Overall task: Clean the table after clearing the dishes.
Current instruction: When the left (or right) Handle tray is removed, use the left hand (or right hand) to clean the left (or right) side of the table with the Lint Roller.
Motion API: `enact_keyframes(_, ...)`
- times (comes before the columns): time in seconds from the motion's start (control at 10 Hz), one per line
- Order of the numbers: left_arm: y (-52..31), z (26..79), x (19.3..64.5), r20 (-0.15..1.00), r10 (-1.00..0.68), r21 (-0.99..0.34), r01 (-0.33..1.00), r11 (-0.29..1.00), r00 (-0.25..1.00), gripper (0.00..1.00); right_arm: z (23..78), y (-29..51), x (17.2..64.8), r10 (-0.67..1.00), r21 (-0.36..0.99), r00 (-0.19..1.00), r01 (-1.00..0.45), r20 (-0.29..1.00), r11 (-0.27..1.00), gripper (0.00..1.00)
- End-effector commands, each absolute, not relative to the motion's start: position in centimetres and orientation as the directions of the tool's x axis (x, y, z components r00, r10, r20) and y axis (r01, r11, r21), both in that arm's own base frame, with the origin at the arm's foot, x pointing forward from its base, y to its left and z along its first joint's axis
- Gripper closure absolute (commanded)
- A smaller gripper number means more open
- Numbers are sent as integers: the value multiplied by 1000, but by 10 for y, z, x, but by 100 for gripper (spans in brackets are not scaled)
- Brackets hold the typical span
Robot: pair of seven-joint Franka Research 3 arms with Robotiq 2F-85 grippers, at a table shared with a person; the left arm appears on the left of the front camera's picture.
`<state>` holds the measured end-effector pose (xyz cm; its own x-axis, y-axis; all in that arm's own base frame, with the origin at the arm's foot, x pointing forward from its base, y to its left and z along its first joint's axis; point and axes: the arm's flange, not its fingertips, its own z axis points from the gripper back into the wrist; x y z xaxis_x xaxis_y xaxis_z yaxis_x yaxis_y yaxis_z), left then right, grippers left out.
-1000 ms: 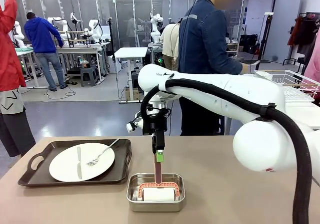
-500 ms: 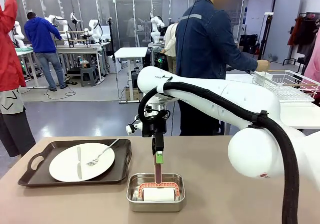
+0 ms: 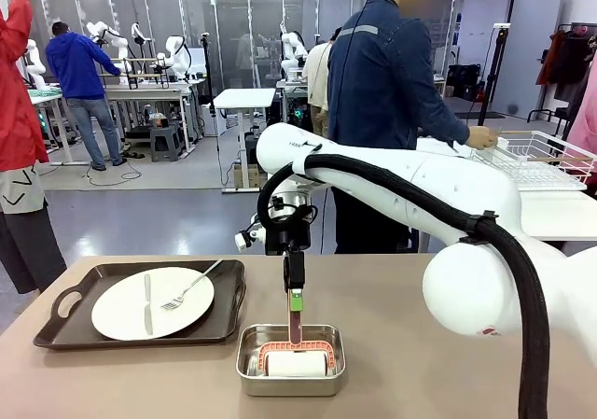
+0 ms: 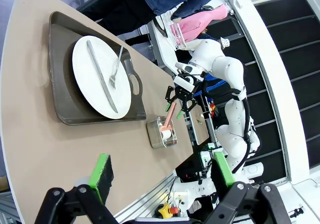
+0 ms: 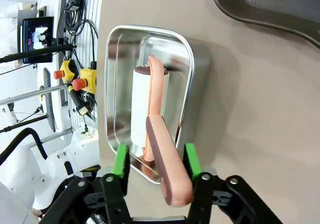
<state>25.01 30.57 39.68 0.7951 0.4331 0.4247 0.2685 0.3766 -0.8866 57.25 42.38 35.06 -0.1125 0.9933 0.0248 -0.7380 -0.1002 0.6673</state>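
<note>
Right end effector (image 5: pixel 155 160) straddles the roller handle (image 5: pixel 157 134) in the pan (image 5: pixel 186 64), one pad not yet touching, so nothing is gripped; close squarely, then lift straight up; left end effector (image 4: pixel 161 173) is released and empty; plate (image 3: pixel 121 316) sits on its tray (image 3: pixel 230 293) at surface (image 3: pixel 401 382) left.

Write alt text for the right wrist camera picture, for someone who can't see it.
The right gripper has its green pads either side of the pink handle of a lint roller lying in a steel pan; a firm grip is not clear. The pan sits on the tan table, a dark tray corner beyond it.
</note>
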Motion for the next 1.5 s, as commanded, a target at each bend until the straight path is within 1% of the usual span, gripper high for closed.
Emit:
enact_keyframes(0.0, 307, 398, 247, 428, 434, -886, 273, 374, 793, 0, 360, 444, 600, 992, 664, -126, -743, -17, -83, 100)
enact_keyframes(0.1, 307, 398, 247, 428, 434, -886, 273, 374, 793, 0, 361, 444, 599, 992, 661, -124, -746, -16, -83, 96)
enact_keyframes(0.2, 307, 398, 247, 428, 434, -886, 273, 374, 793, 0, 362, 444, 599, 992, 657, -123, -749, -15, -83, 100)
enact_keyframes(0.5, 307, 398, 247, 428, 434, -886, 273, 374, 793, 0, 370, 444, 591, 992, 641, -121, -763, -17, -82, 100)
enact_keyframes(0.7, 307, 398, 247, 428, 434, -886, 273, 374, 793, 0, 391, 441, 576, 996, 596, -64, -803, -65, -13, 100)
enact_keyframes(0.8, 307, 398, 247, 428, 434, -886, 273, 374, 793, 0, 416, 431, 559, 997, 560, 20, -826, -80, 62, 100)
enact_keyframes(0.9, 307, 398, 247, 428, 434, -886, 273, 374, 793, 0, 440, 416, 543, 987, 532, 140, -831, -82, 162, 100)
enact_keyframes(1.0, 307, 398, 247, 428, 434, -886, 273, 374, 793, 0, 459, 393, 531, 960, 498, 267, -822, -89, 275, 100)
enact_keyframes(1.1, 307, 398, 247, 428, 434, -886, 273, 374, 793, 0, 472, 360, 526, 904, 494, 424, -777, -47, 390, 100)
enact_keyframes(1.2, 307, 398, 247, 428, 434, -886, 273, 374, 793, 0, 477, 322, 520, 789, 486, 614, -684, -19, 544, 100)
enact_keyframes(1.3, 307, 398, 247, 428, 434, -886, 273, 374, 793, 0, 478, 288, 512, 656, 496, 755, -573, 8, 653, 100)
enact_keyframes(1.4, 307, 398, 247, 428, 434, -886, 273, 374, 793, 0, 478, 253, 502, 475, 522, 879, -424, 42, 740, 100)
